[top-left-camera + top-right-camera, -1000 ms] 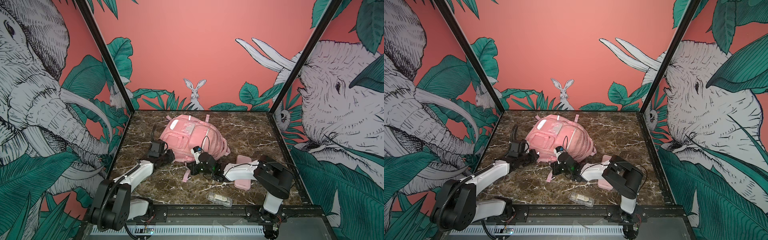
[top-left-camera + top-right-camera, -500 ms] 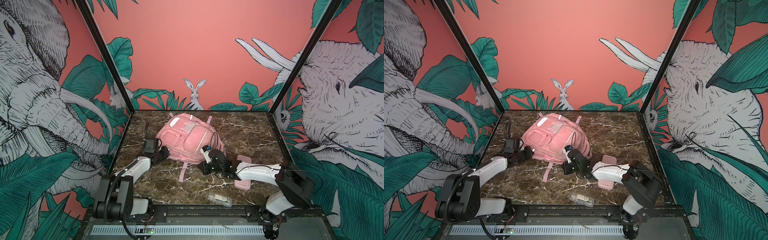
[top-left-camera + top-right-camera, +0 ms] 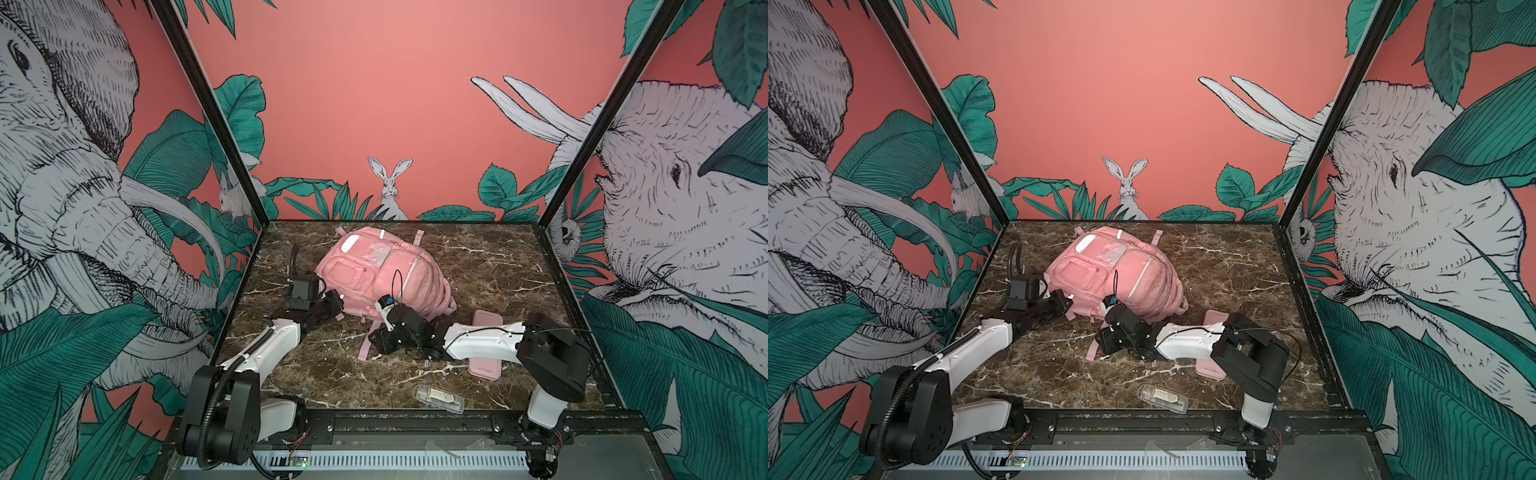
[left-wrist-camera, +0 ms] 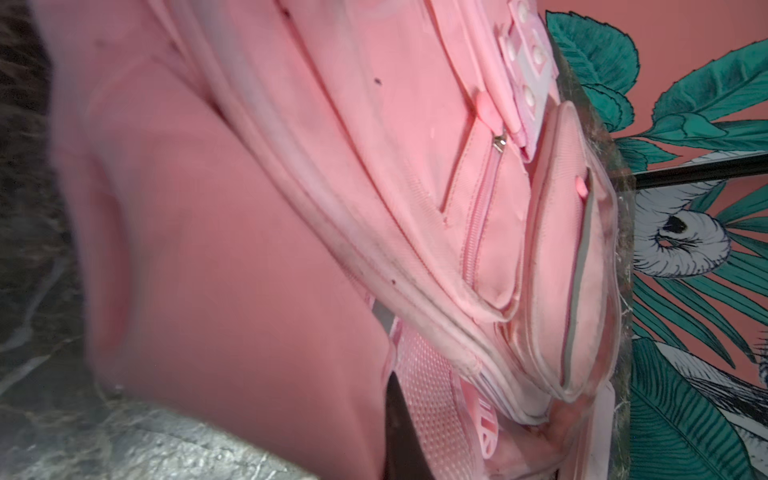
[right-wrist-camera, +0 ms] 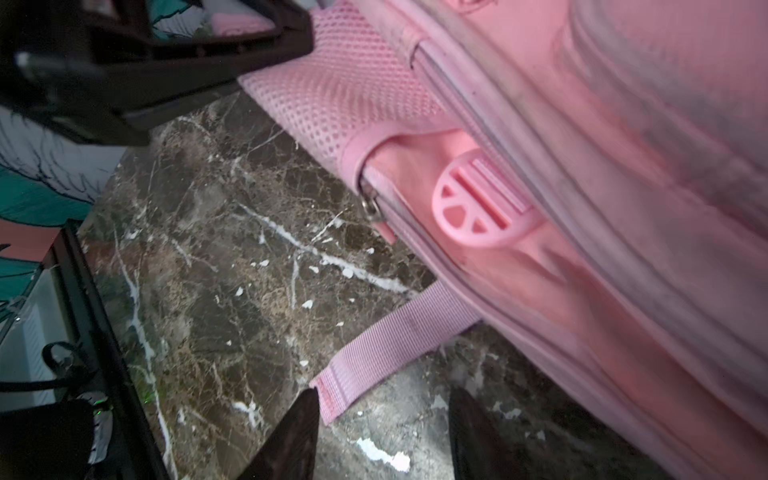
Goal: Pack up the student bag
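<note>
Lying pockets-up on the marble table (image 3: pixel 498 270), the student bag (image 3: pixel 382 270) runs lengthwise from far-left to near-right. My left claw (image 3: pixel 334 307) pinches its near-left edge; my right claw (image 5: pixel 382 432) gapes empty beside a strap (image 5: pixel 386 345).

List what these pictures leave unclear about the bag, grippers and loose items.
- Left gripper: fingertips lost behind blurred student bag fabric in the left wrist view; grip unclear.
- Pink pencil case: middle hidden under the right arm in both top views.
- Clear packet: contents too small in both top views.
- Bag's inside: shown in no view.
</note>
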